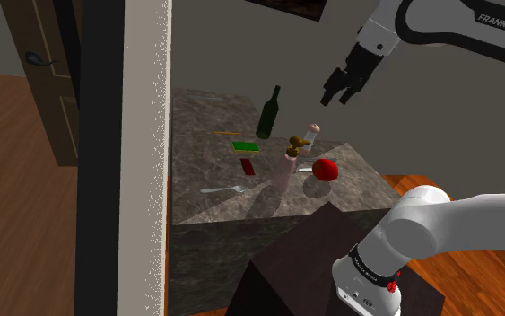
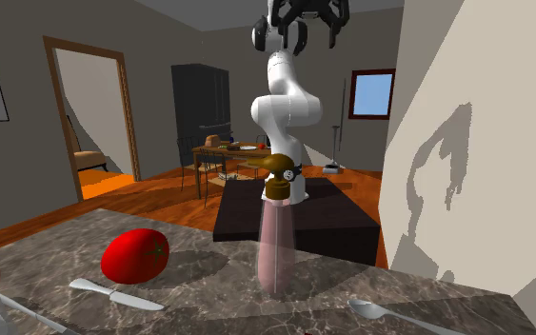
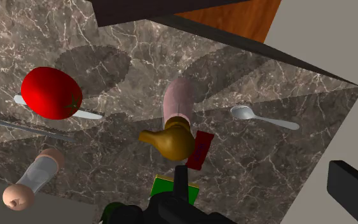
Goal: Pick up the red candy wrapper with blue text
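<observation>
Red candy wrapper point(image 1: 248, 166) lies flat on the stone table point(image 1: 201, 117). It is just beside a green pack point(image 1: 246, 145) and near a tall pink bottle point(image 1: 283, 171). The gripper point(image 1: 335, 96) hangs high up over the table, well apart from the wrapper. Its two fingers stand wide apart and hold nothing. A tomato point(image 1: 325, 169) sits close by.

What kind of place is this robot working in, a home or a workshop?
Most likely a home, perhaps an open kitchen and dining area. There is a dining table on a wooden floor, a doorway, and a marbled counter holding a tomato and a spoon.
</observation>
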